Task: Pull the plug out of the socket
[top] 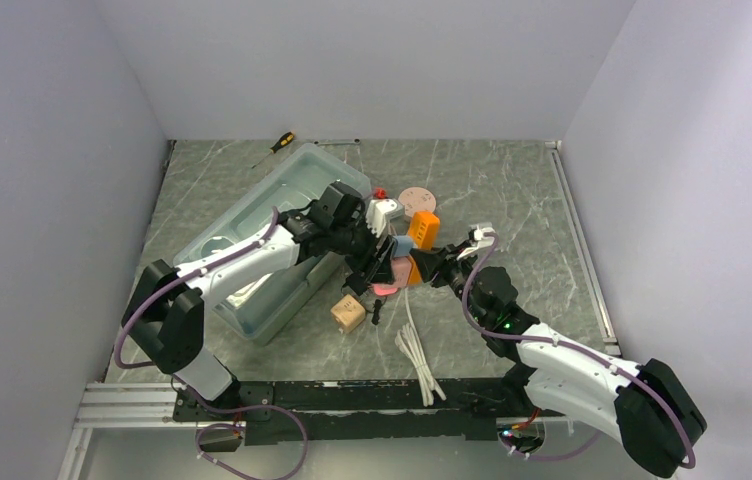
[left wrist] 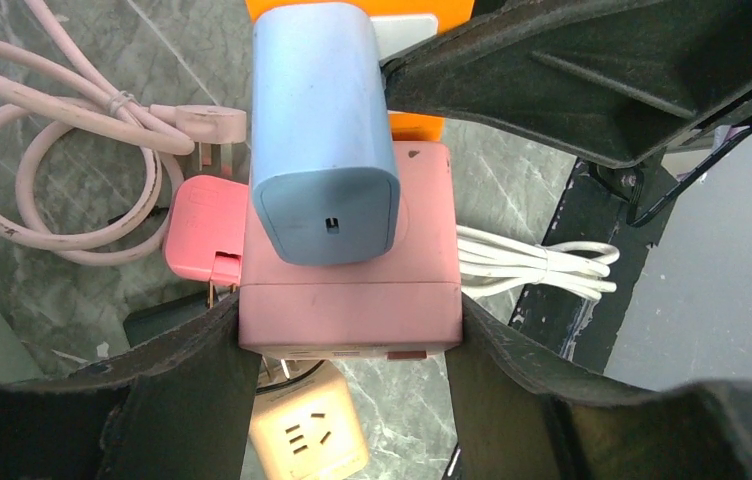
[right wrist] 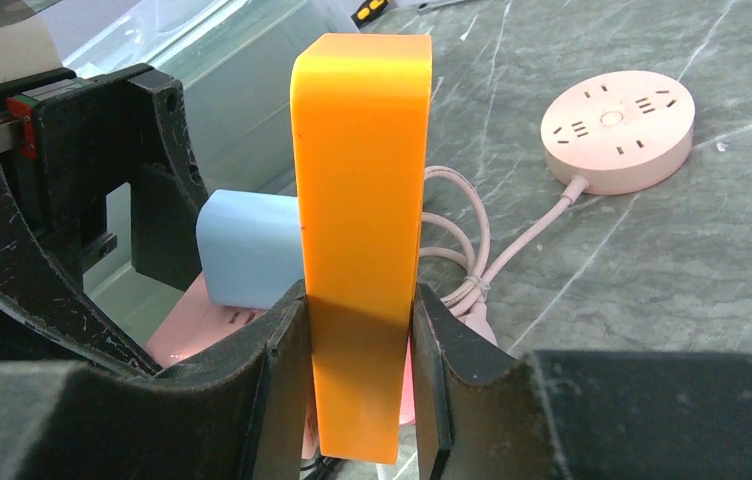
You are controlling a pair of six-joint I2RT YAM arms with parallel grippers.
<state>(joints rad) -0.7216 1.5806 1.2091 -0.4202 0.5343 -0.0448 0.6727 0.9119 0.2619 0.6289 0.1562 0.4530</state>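
Socket cube [left wrist: 352,300] clamped in left end effector [left wrist: 347,335], orange socket strip in right end effector [right wrist: 360,345]; I aim to pull straight apart, no twisting.

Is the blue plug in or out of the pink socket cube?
In: the blue plug sits flush on the pink cube, with no prongs showing between them.

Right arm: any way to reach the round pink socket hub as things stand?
Probably not yet: the right gripper is shut on the orange socket strip, which looks joined to the pink cube socket the left gripper holds.
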